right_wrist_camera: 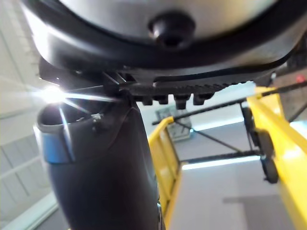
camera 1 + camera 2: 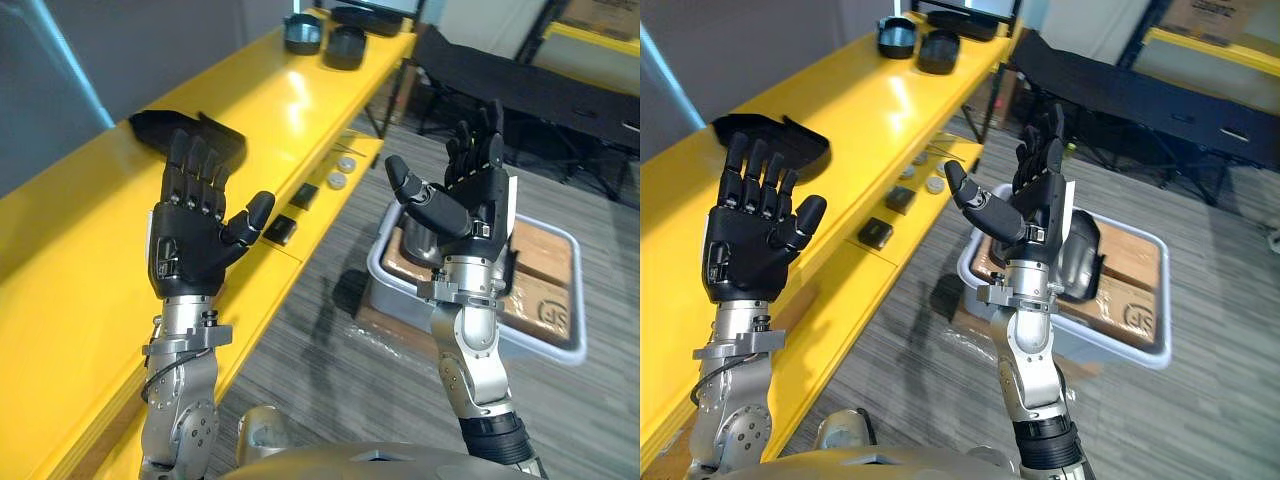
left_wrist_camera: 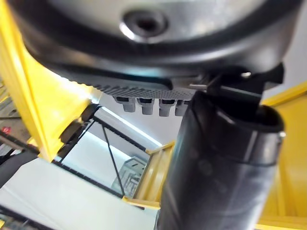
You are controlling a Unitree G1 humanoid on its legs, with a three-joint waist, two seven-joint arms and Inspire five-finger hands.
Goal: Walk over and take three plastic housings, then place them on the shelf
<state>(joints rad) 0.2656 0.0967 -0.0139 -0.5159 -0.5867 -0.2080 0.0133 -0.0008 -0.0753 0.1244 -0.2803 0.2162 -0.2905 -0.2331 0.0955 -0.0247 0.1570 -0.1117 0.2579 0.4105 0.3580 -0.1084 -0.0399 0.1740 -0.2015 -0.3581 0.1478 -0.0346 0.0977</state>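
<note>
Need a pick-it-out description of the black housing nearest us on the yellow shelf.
Start at the long yellow shelf on the robot's left. On its top, the nearest black housing lies just beyond the raised left hand. It is wide, flat and alone; the round cup-like housings sit at the far end.

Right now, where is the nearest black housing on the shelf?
The black housing lies on the yellow shelf, left in the eye views, just beyond the raised left hand.

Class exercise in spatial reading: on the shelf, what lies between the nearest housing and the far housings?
Only bare shelf lies between nearest housing and far housings, per left eye view.
</note>
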